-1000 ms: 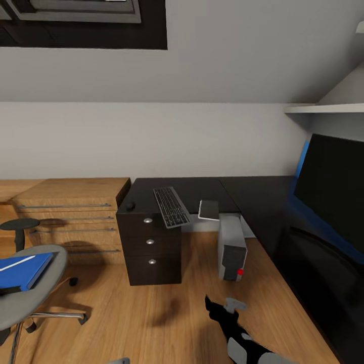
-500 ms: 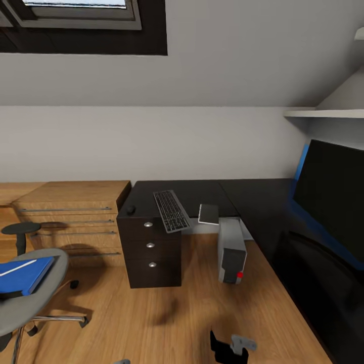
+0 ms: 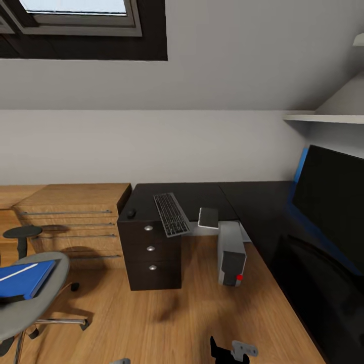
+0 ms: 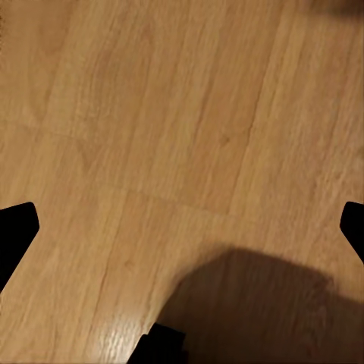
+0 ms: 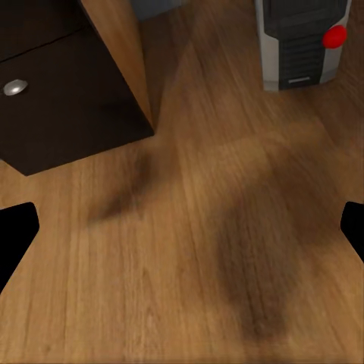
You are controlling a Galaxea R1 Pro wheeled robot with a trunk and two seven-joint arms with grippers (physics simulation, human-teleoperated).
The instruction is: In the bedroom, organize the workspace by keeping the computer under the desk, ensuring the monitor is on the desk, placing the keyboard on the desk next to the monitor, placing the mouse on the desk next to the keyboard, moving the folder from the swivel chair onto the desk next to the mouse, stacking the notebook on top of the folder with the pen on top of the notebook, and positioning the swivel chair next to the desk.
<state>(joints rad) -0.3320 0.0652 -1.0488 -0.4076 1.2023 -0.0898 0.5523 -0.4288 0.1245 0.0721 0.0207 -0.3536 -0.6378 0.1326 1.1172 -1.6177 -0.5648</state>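
Blue folder [image 3: 23,278] with a white pen lies flat on grey swivel chair [image 3: 30,303], well apart from black desk [image 3: 202,194] – keyboard [image 3: 171,214], mouse [image 3: 131,213], dark notebook [image 3: 208,217] on top, grey computer [image 3: 231,254] under. Wood floor [image 4: 152,114], grey sloped walls. Both grippers spread wide, holding nothing.

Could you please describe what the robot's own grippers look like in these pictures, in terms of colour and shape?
In the head view, the right gripper shows a matte black, blocky finger and a light grey, bracket-like piece with small holes. In the right wrist view, its fingertips appear as plain black wedges. In the left wrist view, the left gripper's fingertips look the same: flat black and angular. No cables or markings are visible.
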